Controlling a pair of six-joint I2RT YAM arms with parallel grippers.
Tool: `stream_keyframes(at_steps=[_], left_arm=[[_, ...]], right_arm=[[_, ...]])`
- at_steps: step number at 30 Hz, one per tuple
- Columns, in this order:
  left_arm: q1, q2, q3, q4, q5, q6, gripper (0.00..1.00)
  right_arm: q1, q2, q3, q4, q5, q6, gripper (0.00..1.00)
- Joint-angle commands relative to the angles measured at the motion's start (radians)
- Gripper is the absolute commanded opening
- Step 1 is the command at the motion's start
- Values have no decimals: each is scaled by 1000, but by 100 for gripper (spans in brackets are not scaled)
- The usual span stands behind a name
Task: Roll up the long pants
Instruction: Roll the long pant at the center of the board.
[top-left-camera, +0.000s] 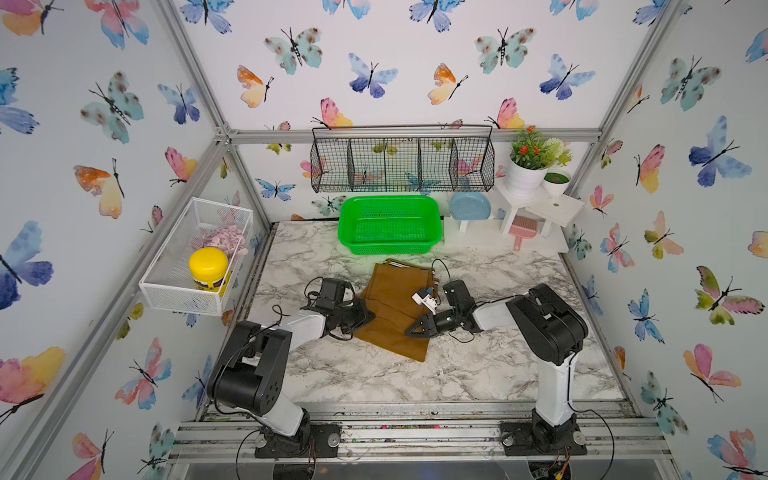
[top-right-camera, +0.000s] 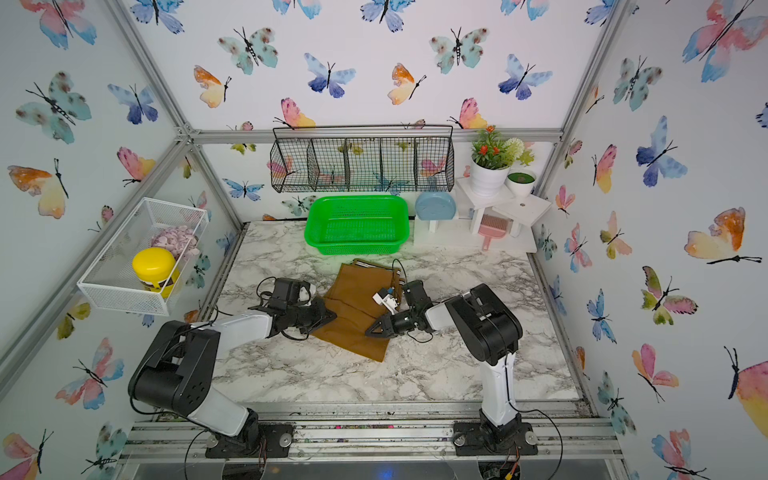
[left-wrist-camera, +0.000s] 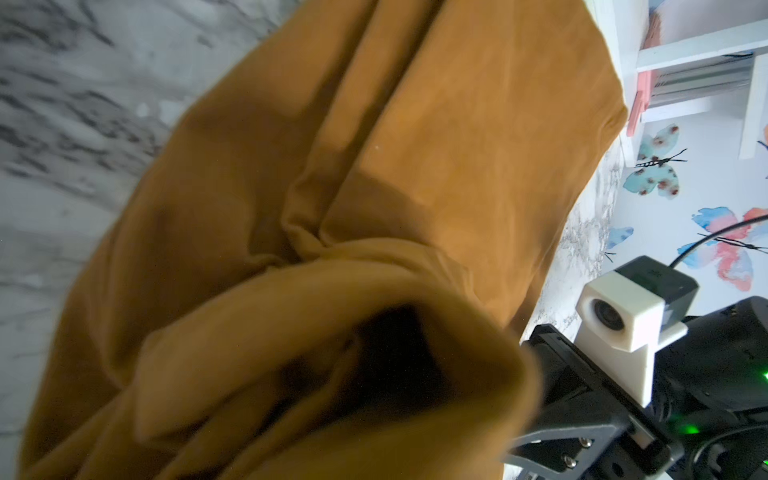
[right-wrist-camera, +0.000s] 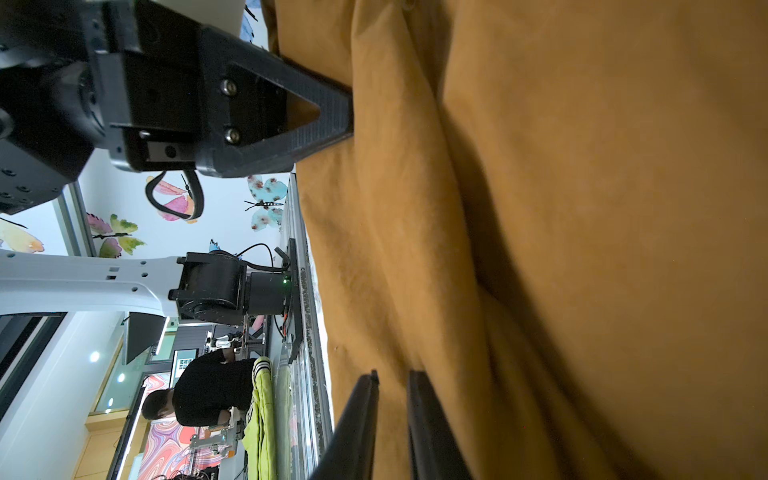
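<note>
The long pants (top-left-camera: 392, 299) (top-right-camera: 353, 299) lie folded on the marble table, with the striped waistband (top-left-camera: 411, 264) at the far end. My left gripper (top-left-camera: 371, 318) (top-right-camera: 332, 316) sits at their left edge, shut on the cloth. In the left wrist view a lifted fold of the pants (left-wrist-camera: 374, 316) hides its jaws. In the right wrist view the left gripper (right-wrist-camera: 347, 112) pinches the cloth edge. My right gripper (top-left-camera: 409, 331) (top-right-camera: 369, 330) (right-wrist-camera: 392, 376) is at the pants' near right side. Its jaws stand a narrow gap apart with brown cloth between them.
A green basket (top-left-camera: 390, 224) stands just behind the pants. A black wire rack (top-left-camera: 402, 164) hangs on the back wall. At the back right are a white shelf with a flower pot (top-left-camera: 525, 174), a blue plate (top-left-camera: 469, 205) and a pink brush (top-left-camera: 521, 232). A white mesh tray (top-left-camera: 174, 286) on the left wall holds a yellow-lidded jar (top-left-camera: 208, 268).
</note>
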Motion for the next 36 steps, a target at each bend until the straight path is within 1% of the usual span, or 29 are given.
stream_keyframes(at_steps=[1,3,5,7,9,11,13,15,17,18,20,22,24,25,30,32,34,36], left_arm=[[76,30,-63,-44,-98,27,0],[77,39,-68,-34,-91,29,0],[75,50,-70,-17,-72,23,0],[75,63,-68,-8,-63,21,0],[75,71,-67,-3,-55,20,0],[75,75,-68,3,-52,16,0],[75,71,-75,18,-48,9,0],[75,69,-79,23,-47,3,0],[75,69,-79,25,-47,3,0],[75,68,-79,27,-47,3,0],[75,67,-80,30,-47,-2,0],[75,62,-81,34,-47,-6,0],[74,60,-79,33,-47,-6,0],[75,59,-79,30,-15,-6,0],[76,54,-79,25,-20,-5,0],[75,55,-78,25,-21,-7,0],[77,57,-81,27,-22,-8,0],[77,57,-81,29,-22,-9,0]], right_arm=[[-5,69,-63,-228,192,-11,19],[-5,33,-64,-237,219,-3,20],[3,-36,-51,-283,285,-17,20],[21,-122,-3,-384,398,-53,22],[43,-188,59,-481,496,-95,27],[70,-234,123,-564,588,-131,36],[121,-268,187,-632,685,-182,44],[190,-294,227,-664,769,-239,47],[283,-323,232,-649,870,-298,52],[336,-326,235,-653,936,-329,53],[414,-314,242,-666,1021,-374,55],[468,-288,250,-693,1073,-400,55],[500,-268,246,-701,1119,-415,56],[512,-259,242,-703,1145,-421,56],[535,-203,273,-729,1227,-431,57],[542,-174,297,-741,1247,-439,59],[548,-135,327,-759,1250,-456,67],[563,-91,357,-777,1275,-465,68]])
